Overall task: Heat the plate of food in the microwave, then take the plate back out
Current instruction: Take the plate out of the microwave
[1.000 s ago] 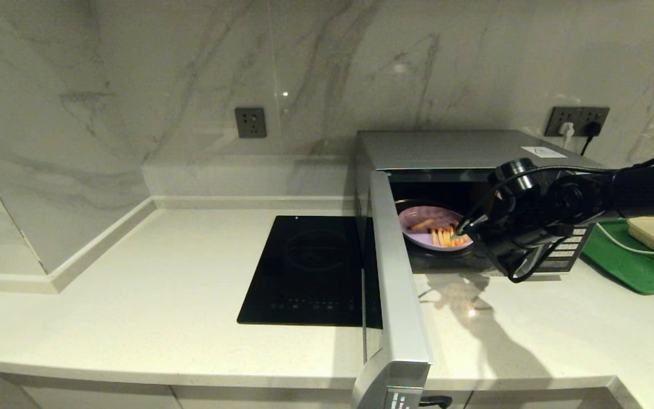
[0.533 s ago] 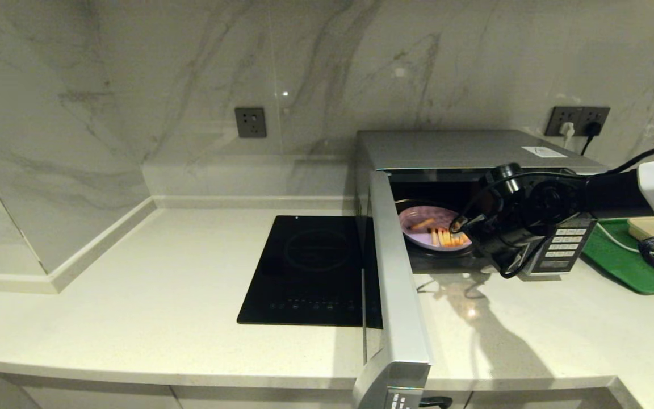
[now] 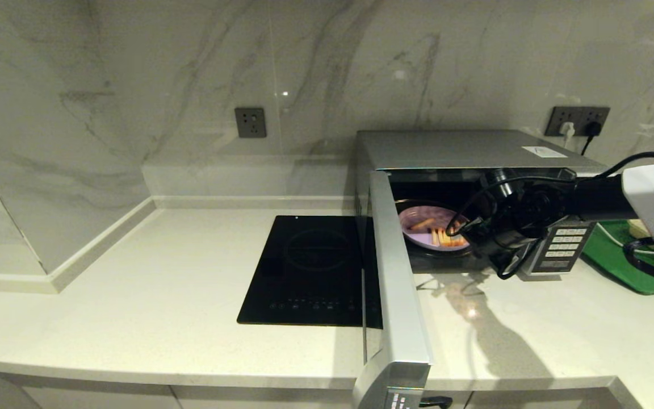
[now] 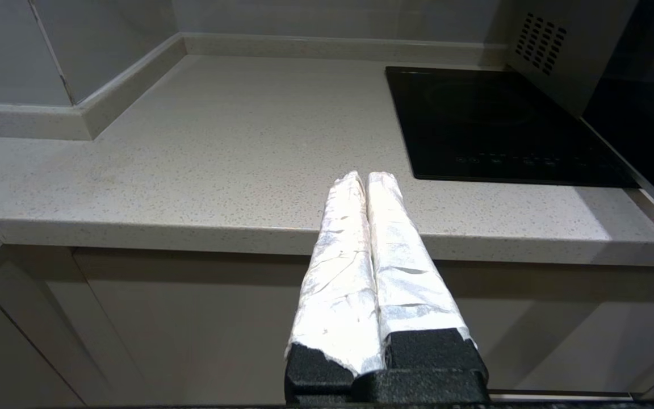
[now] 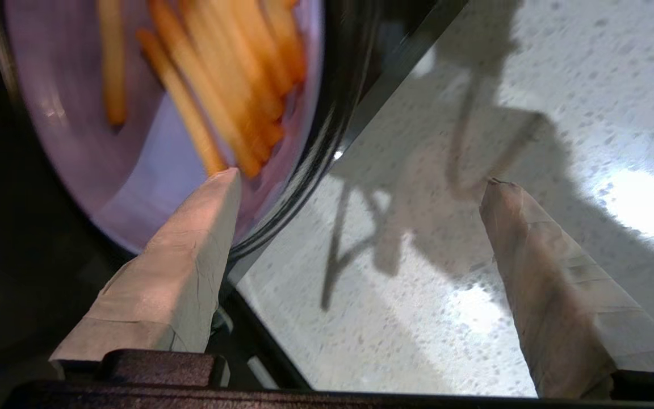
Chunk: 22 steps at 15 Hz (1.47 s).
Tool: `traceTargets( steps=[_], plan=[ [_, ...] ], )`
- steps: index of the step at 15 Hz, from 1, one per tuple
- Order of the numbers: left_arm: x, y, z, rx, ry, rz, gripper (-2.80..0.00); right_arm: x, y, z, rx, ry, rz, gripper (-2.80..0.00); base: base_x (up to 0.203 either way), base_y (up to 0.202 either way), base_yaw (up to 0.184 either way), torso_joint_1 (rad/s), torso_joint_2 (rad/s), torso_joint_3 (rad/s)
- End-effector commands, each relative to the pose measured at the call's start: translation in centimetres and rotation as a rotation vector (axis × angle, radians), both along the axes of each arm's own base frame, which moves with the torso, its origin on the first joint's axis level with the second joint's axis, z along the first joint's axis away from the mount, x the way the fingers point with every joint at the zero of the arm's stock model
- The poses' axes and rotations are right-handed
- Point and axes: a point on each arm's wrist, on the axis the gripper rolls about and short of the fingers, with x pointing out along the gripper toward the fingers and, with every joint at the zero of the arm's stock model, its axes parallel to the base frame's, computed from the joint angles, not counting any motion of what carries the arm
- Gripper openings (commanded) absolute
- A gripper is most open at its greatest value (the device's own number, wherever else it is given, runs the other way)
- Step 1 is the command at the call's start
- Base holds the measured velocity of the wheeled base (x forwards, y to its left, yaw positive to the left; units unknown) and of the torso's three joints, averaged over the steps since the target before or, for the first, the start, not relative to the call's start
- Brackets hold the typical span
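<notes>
While microwave [image 3: 463,149] gapes, right end effector [image 5: 361,182] spread astride plate of food [image 5: 151,170] rim

Brushed-metal microwave [image 3: 463,149], glossy black glass cooktop [image 3: 310,270], speckled matt stone counter [image 3: 151,295], polished marble wall [image 3: 191,74].

Microwave [image 3: 463,149] door open, plate of food [image 3: 430,227] apparently flat inside

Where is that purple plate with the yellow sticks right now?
The round lavender plate of fries sits inside the open silver microwave, right of the black cooktop, with the open right gripper at its rim.
</notes>
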Motion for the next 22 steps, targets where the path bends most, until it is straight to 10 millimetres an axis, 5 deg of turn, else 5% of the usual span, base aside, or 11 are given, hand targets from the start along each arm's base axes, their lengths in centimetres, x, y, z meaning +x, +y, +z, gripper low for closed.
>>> traceTargets(
  steps=[1, 7, 22],
  plan=[
    [0.0, 0.0, 0.0, -0.001, -0.001, 0.001, -2.8, 0.2, 0.0, 0.2, -0.005, 0.007, -0.004, 0.0, 0.0, 0.0, 0.0, 0.0, 0.0, 0.0],
    [0.0, 0.0, 0.0, -0.001, 0.0, 0.001, -2.8, 1.4, 0.1, 1.3, -0.073, 0.028, -0.028, 0.0, 0.0, 0.0, 0.0, 0.0, 0.0, 0.0],
    [0.0, 0.0, 0.0, -0.001, 0.0, 0.001, -2.8, 2.0, 0.3, -0.5, -0.08, 0.08, -0.029, 0.0, 0.0, 0.0, 0.0, 0.0, 0.0, 0.0]
  ],
)
